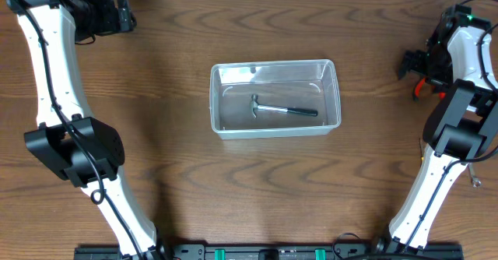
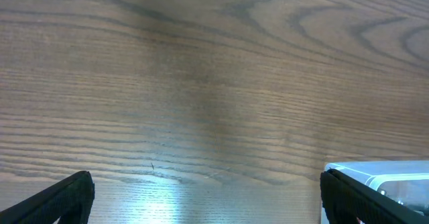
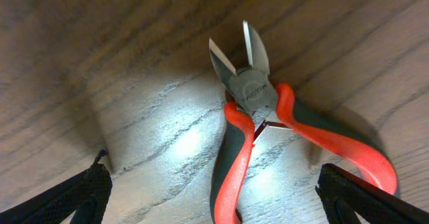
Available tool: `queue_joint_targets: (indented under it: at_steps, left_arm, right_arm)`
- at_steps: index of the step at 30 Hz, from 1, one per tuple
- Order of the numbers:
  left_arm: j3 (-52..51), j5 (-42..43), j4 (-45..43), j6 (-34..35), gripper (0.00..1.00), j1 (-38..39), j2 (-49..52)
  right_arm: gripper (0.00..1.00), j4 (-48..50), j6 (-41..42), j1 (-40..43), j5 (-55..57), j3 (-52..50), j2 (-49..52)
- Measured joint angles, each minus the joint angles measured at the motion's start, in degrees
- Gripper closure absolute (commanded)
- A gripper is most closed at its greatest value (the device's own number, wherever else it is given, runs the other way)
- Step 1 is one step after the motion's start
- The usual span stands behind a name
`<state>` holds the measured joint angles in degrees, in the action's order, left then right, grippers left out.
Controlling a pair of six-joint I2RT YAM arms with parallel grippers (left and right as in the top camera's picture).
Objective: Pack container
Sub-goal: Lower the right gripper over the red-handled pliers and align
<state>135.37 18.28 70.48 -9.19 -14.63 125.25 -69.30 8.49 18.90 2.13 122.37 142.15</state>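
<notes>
Your bench [image 1: 156, 135], brown wood grain, fills the overhead view. Your two white arms come up from the near edge. The left arm [image 1: 54, 73] reaches to the far left corner and the right arm [image 1: 428, 186] to the far right side.

The container [image 1: 215, 96], a clear tub, sits near the middle of the bench with its long side running left to right, well apart from both arms. A hammer [image 1: 284, 110] lies flat inside it, metal head towards the left and dark grip towards the right.

A pair of side cutters [image 3: 251, 93] with red and dark grey handles lies on the bench at the far right, outside the container, blades parted.

Your right jaws hang over the cutters, spread wide with a finger [image 3: 80, 194] out to either side of the handles, gripping nothing. Your left jaws are also wide open over bare wood and hold nothing. In the left wrist view a corner of the container shows just beside their right finger [image 2: 365, 197].
</notes>
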Motion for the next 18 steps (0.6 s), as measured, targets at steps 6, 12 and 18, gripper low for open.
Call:
queue_joint_targets:
  at_steps: [6, 12, 18]
  left_arm:
    - [0.0, 0.0, 0.0, 0.0, 0.02, 0.0, 0.0]
    - [0.0, 0.0, 0.0, 0.0, 0.02, 0.0, 0.0]
    - [0.0, 0.0, 0.0, 0.0, 0.02, 0.0, 0.0]
  right_arm:
    - [0.01, 0.3, 0.0, 0.0, -0.6, -0.9, 0.0]
    - [0.01, 0.4, 0.0, 0.0, -0.7, -1.0, 0.0]
    - [0.01, 1.0, -0.1, 0.0, -1.1, -1.0, 0.0]
